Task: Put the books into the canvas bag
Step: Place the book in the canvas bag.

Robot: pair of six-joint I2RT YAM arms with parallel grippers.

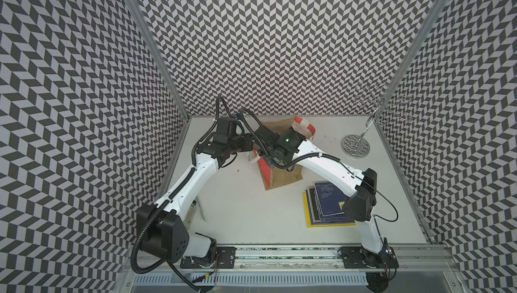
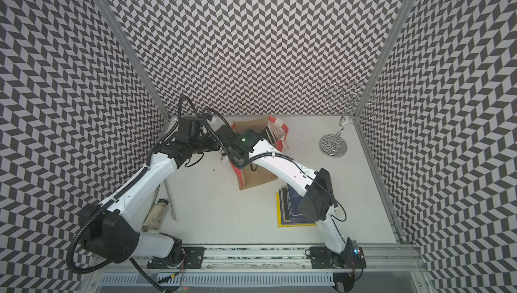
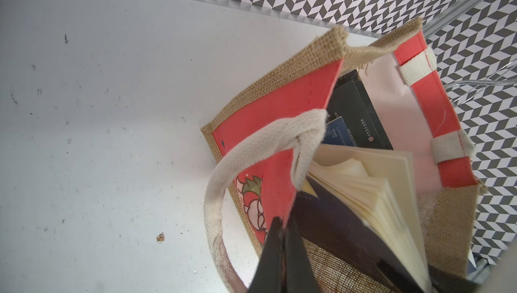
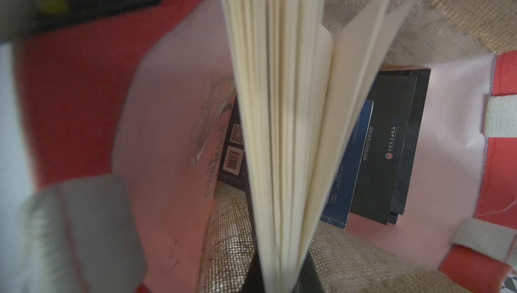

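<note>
The white desk (image 1: 251,216) carries everything, with both arms reaching to its far middle. There the canvas bag (image 1: 282,177) stands upright, mouth open. The left hand (image 3: 282,249) is clamped shut on the bag's red left wall at the rim, beside a white handle (image 3: 251,149), holding the mouth apart. The right hand (image 4: 279,280) is closed on a book (image 4: 285,110) by its spine end, pages fanning loose as it hangs down inside the mouth, not yet let go.

Progress looks partial. At least two books in the bag (image 4: 389,143) already lie at the bottom, one black, one blue. A stack of books (image 1: 324,207) waits on the near right of the desk, navy on top with a yellow one lowest, partly hidden under the right arm's elbow. So several trips seem left.

Other things stand clear of the work: a chrome wire stand (image 1: 356,143) at the far right, and a jar (image 2: 155,216) lying near the left arm. The main hindrance, as I judge it, is the splayed pages, which may catch on the books below or on the rim.
</note>
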